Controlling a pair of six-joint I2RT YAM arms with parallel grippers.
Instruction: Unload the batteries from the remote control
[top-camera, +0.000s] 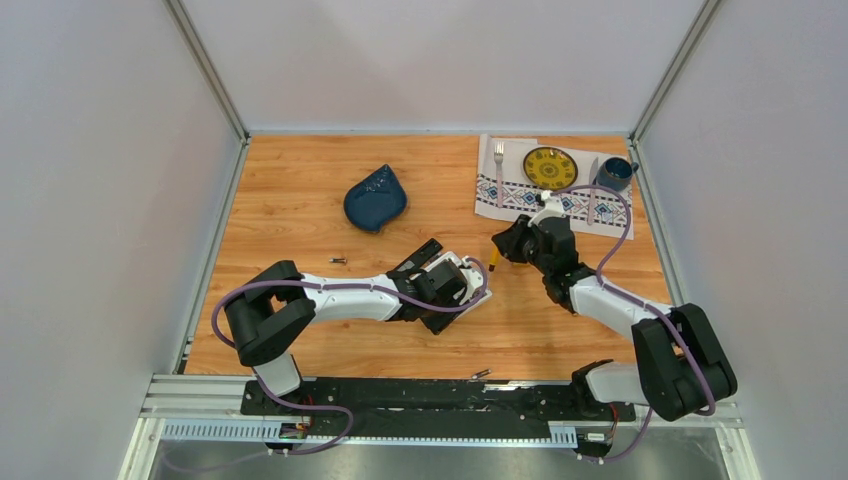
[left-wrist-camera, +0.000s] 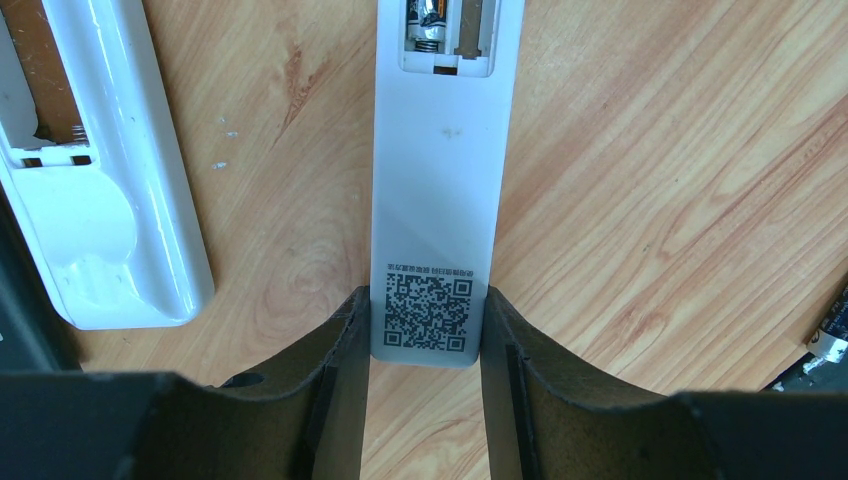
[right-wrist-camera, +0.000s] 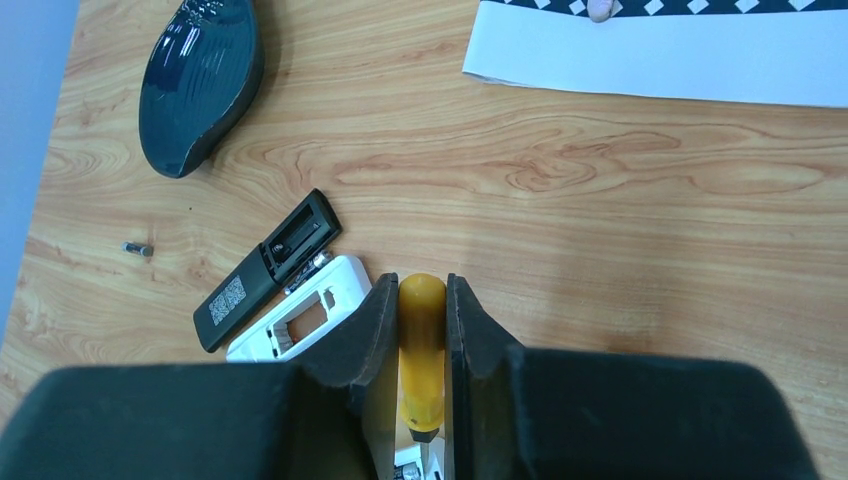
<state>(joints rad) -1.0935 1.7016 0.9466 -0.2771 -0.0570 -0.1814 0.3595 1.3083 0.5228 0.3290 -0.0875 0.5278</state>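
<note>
The left gripper (left-wrist-camera: 425, 305) clamps the QR-code end of a white remote control (left-wrist-camera: 435, 170). Its long axis runs straight up the left wrist frame, with the open battery bay at the top edge. One battery (left-wrist-camera: 424, 18), orange-gold and dark, lies in the bay's left slot, lengthwise with the remote; the slot beside it cannot be read. One loose battery (right-wrist-camera: 137, 249) lies crosswise at the left edge of the right wrist frame, well apart from the remotes. The remotes number three: the held one, a second white remote (right-wrist-camera: 300, 318) and a black remote (right-wrist-camera: 262, 272), just beside each other with bays open. The right gripper (right-wrist-camera: 422, 290) is closed on one orange-handled screwdriver (right-wrist-camera: 422, 345). One dark blue leaf-shaped dish (right-wrist-camera: 200, 80) sits upper left.
</note>
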